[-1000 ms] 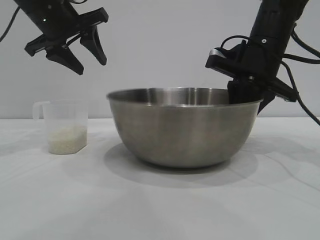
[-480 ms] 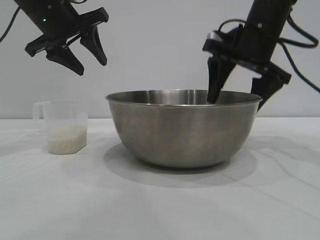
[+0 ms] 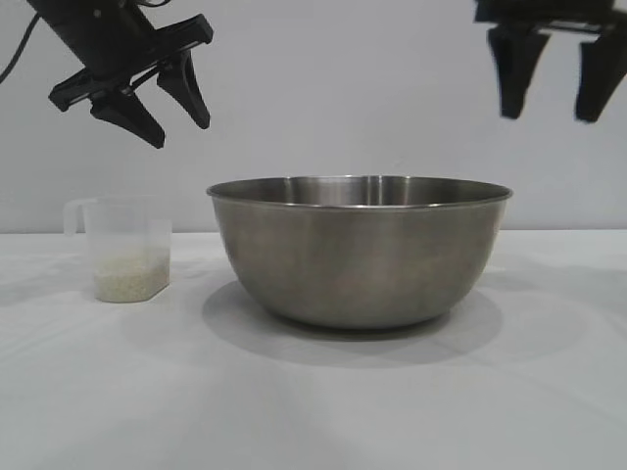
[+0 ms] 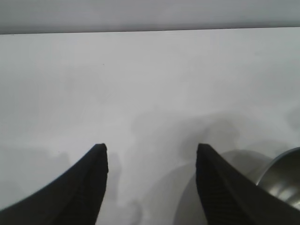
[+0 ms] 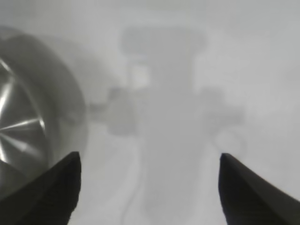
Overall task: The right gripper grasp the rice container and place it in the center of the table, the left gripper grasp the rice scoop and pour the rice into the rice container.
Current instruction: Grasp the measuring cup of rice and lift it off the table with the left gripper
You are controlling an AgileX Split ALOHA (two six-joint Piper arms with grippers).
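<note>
My right gripper hangs high above the bowl's right rim, fingers pointing down and spread wide, holding nothing. The bowl stands upright near the middle of the table, clear of both grippers. My left gripper hovers over the left side of the table, above the scoop, fingers apart and empty; the scoop stands upright to the left of the bowl, apart from it, with rice in its bottom.

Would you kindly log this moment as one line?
rice container: mid-table | rice scoop: untouched | left gripper: open above scoop | right gripper: open, clear
</note>
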